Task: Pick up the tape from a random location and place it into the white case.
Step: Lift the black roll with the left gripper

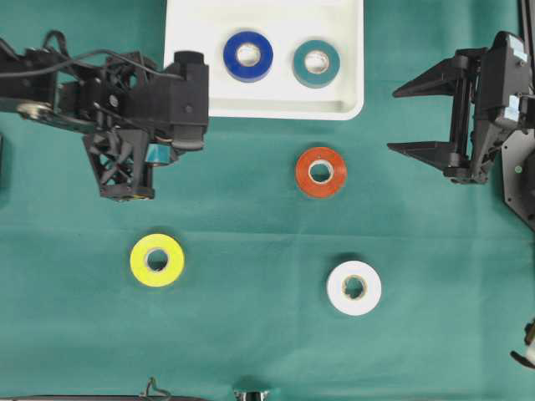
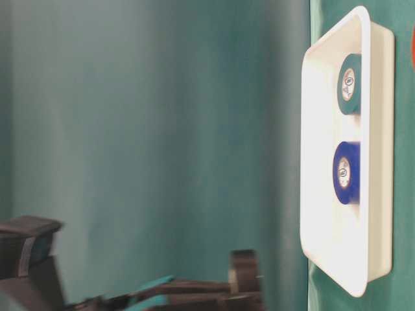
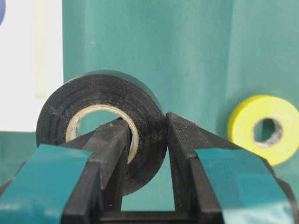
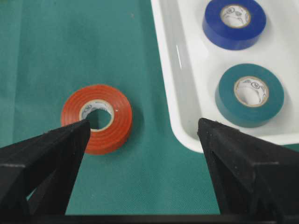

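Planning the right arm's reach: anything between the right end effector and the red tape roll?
Nothing: overhead, only bare green cloth separates the open right end effector from the red tape roll.

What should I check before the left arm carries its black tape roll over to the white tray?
1. Grip: left gripper pinches the black tape roll through its wall, ok.
2. Room in the shallow white plastic tray: left end bare, ok.
3. Blue roll and teal roll sit right of that spot, ok.
4. Right gripper open, away from the tray, ok.
5. Roll's height above the rim: well clear, ok.
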### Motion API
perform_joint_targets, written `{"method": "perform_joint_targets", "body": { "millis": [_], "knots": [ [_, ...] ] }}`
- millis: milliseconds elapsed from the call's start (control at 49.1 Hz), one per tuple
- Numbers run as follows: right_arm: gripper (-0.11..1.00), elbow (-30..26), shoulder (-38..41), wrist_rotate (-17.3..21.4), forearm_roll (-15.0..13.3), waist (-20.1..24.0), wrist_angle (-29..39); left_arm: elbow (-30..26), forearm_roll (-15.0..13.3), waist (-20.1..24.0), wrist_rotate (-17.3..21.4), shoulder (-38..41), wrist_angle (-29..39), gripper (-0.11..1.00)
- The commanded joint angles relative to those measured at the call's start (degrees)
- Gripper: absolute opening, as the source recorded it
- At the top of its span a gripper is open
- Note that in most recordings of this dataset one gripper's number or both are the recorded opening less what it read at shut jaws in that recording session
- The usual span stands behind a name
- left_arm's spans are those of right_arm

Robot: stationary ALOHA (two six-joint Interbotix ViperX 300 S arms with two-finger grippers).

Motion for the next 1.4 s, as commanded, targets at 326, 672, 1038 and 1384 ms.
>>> {"method": "perform_joint_targets", "body": {
  "millis": [326, 672, 1038, 1384],
  "knots": [
    [0.90, -0.8, 0.0, 0.0, 0.0, 0.0, -0.3, -3.3, 0.4, -0.1, 0.0, -3.3, 3.2, 0.19],
    [0.90, -0.8, 0.0, 0.0, 0.0, 0.0, -0.4, -3.3, 0.4, -0.1, 0.0, -3.4, 3.2, 0.19],
    [0.90, -1.0, 0.0, 0.0, 0.0, 0.0, -0.3, -3.2, 0.4, -0.1, -0.2, -3.4, 3.2, 0.19],
    [0.90, -1.0, 0.1, 0.0, 0.0, -0.1, -0.3, -3.2, 0.4, 0.3, -0.2, -3.2, 3.1, 0.19]
  ]
}}
